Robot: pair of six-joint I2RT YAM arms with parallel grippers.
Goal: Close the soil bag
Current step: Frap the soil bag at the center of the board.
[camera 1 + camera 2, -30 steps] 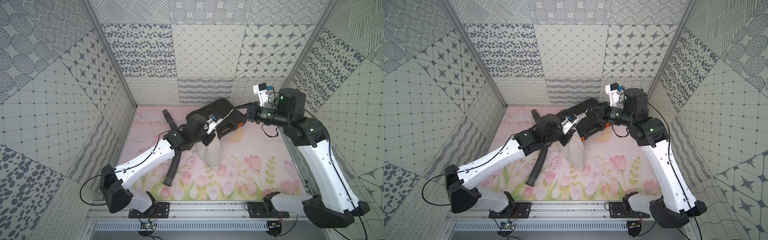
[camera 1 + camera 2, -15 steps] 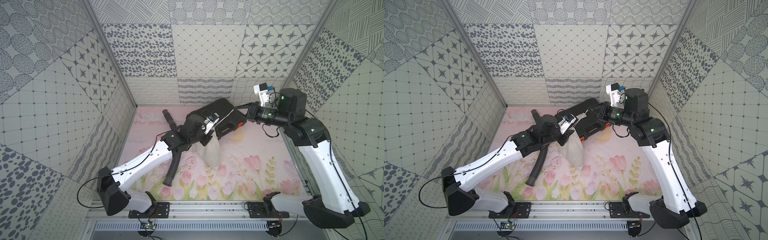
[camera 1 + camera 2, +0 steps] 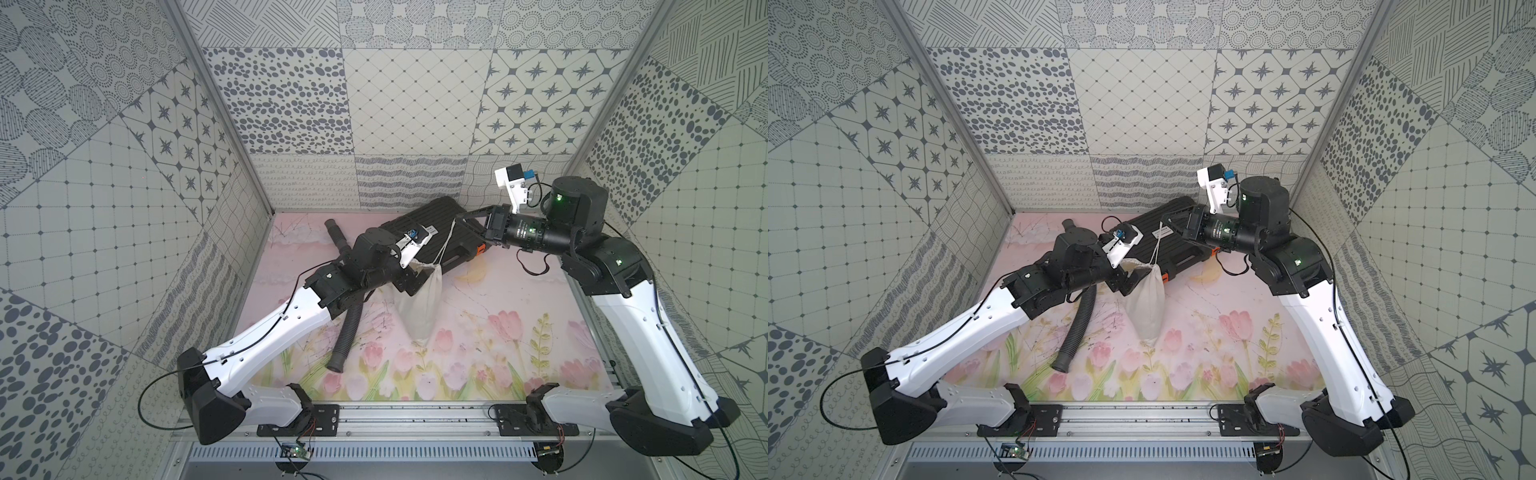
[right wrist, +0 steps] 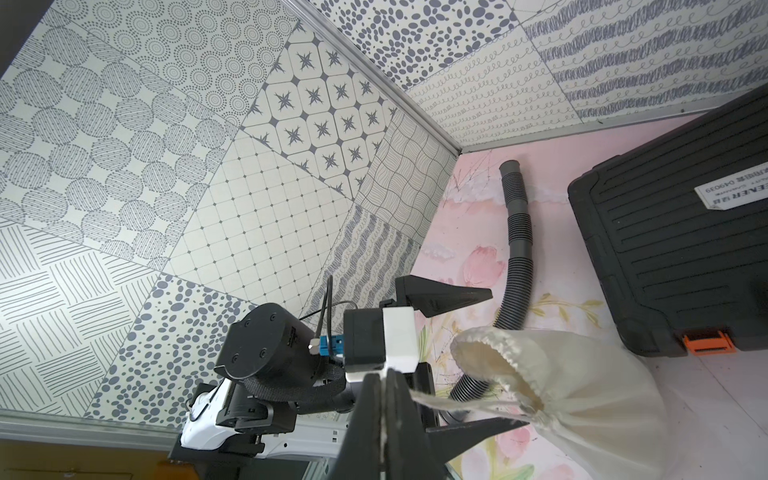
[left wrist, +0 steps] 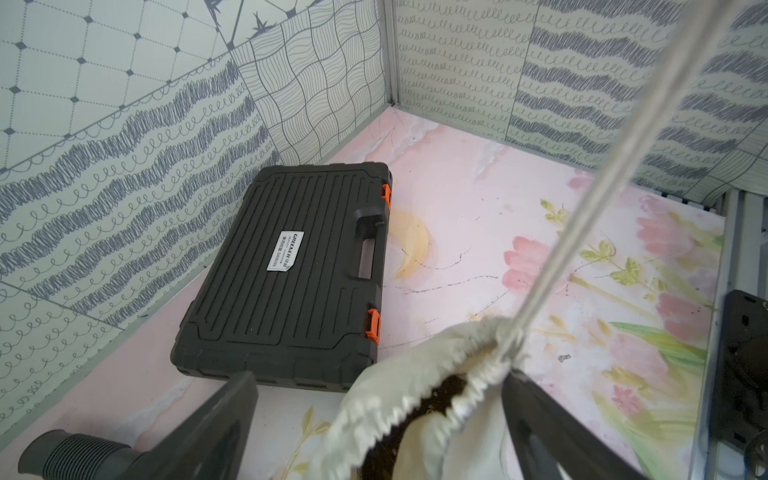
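- Soil bag (image 3: 422, 303) sits near the middle of the floral desk (image 3: 519, 332), just in front of the black case (image 3: 432, 212), with its mouth up and its pointed bottom end low over the desk. Whether that end touches the desk cannot be told.
- Its pale cord (image 3: 445, 245) runs taut from the gathered rim up and back to the right tool (image 3: 459, 218), which is above the case.
- The right tool is closed tight, and the right wrist view shows the cord pinched between its fingers (image 4: 374, 415).
- The left tool (image 5: 378, 377) is spread wide with one finger on each side of the bag's mouth, and it grips nothing.
- In the left wrist view the rim is puckered but not drawn closed, and dark soil (image 5: 432, 399) shows inside the opening.
- A ribbed grey hose (image 3: 345, 336) lies on the desk to the left of the bag and passes under the left arm.
- The case lies flat at the back, handle and orange latches (image 5: 373, 324) facing the bag.
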